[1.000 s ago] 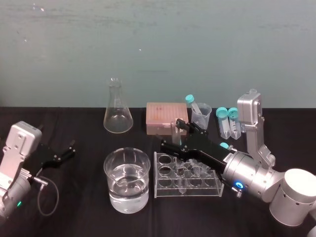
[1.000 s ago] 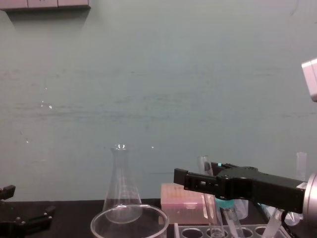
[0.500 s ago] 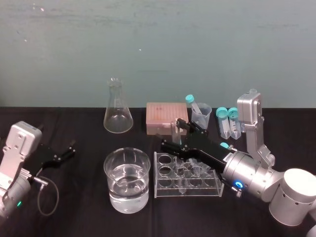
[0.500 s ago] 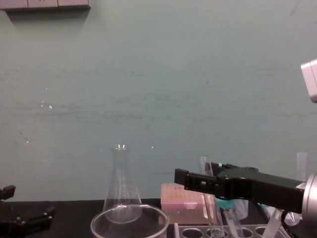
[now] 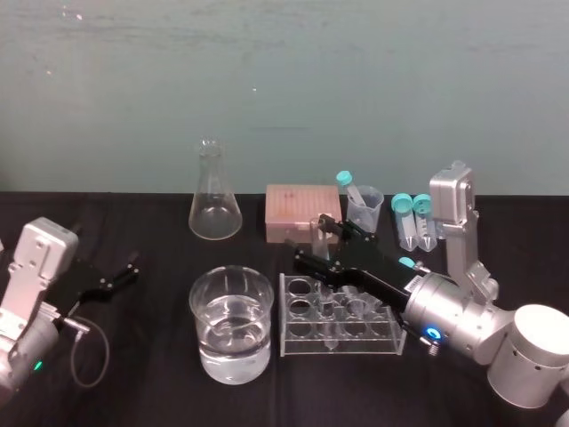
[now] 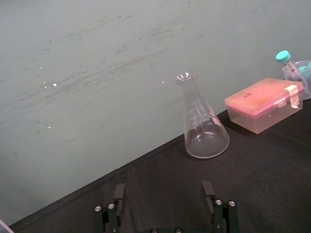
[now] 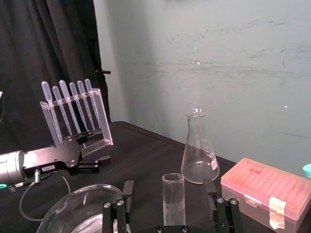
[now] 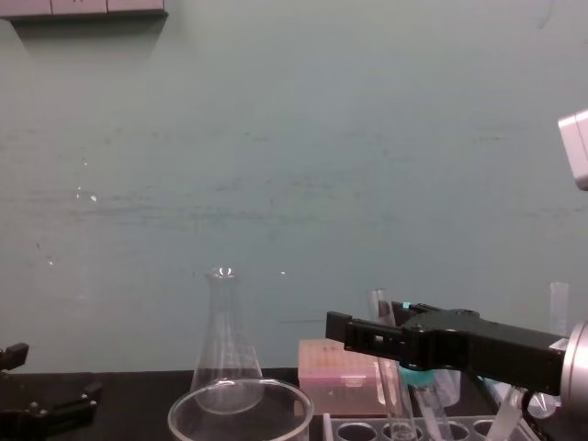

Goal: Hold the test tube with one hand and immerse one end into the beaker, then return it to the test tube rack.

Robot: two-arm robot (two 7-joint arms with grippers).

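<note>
Two tools on show: the left tool (image 6: 163, 190) rests open-fingered at the near left of the tabletop (image 5: 142, 365). Centre, the beaker (image 5: 230, 325), holding liquid, sits just beside the test tube rack (image 5: 338, 343). Farther back, the test tube (image 5: 315, 233) stands upright in the rack, with the right tool (image 5: 311, 242) spread apart around it, not gripping.

The right pincer (image 5: 313, 242) reaches forward, fingers spread; the left pincer (image 5: 126, 269) rests low, also spread.
</note>
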